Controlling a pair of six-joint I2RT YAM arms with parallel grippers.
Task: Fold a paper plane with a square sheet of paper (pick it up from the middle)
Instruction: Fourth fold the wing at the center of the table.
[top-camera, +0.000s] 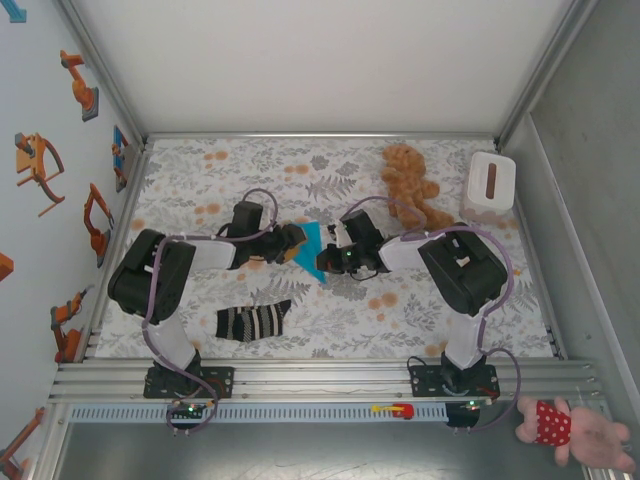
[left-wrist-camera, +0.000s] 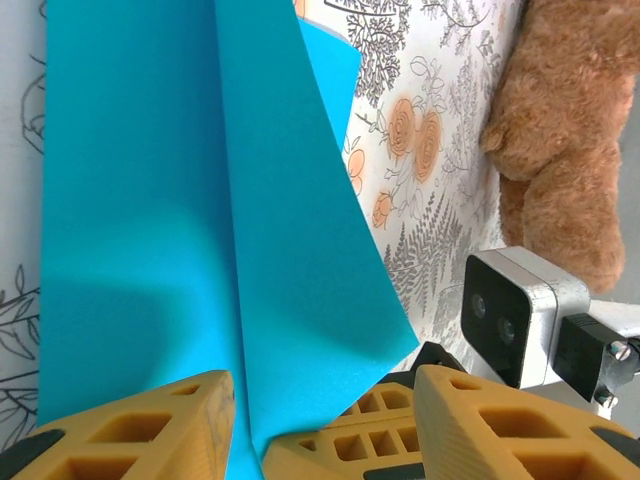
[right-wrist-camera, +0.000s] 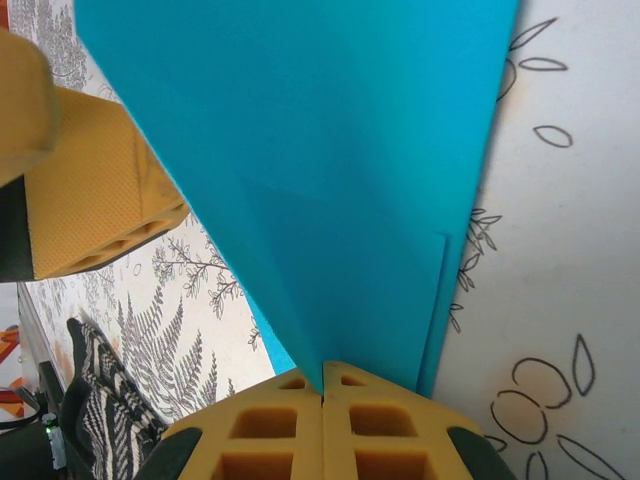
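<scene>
Paper (top-camera: 311, 252), thin, light & floppy w/ folds in it, hangs mid-frame in top view betw. both arms, right gripper (right-wrist-camera: 322, 393) clamped shut on its folded edge, left gripper (left-wrist-camera: 320, 385) jaws apart astride it, so prob. best pinched gently along a crease, tears easy.

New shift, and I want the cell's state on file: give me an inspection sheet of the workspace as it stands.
Surface: floral-print table, no spills seen.
Job's things: turquoise paper, partly folded, held at mid-table.
Clutter: striped sock near left; teddy bear and white box far right; pink plush toy off the table, by the near rail.
Hands: right hand pinched shut on the paper; left hand with jaws apart, paper running between them.
Cables: purple cables in loose loops, no snag seen.
Surroundings: left wall with robot-arm stickers; metal frame.
</scene>
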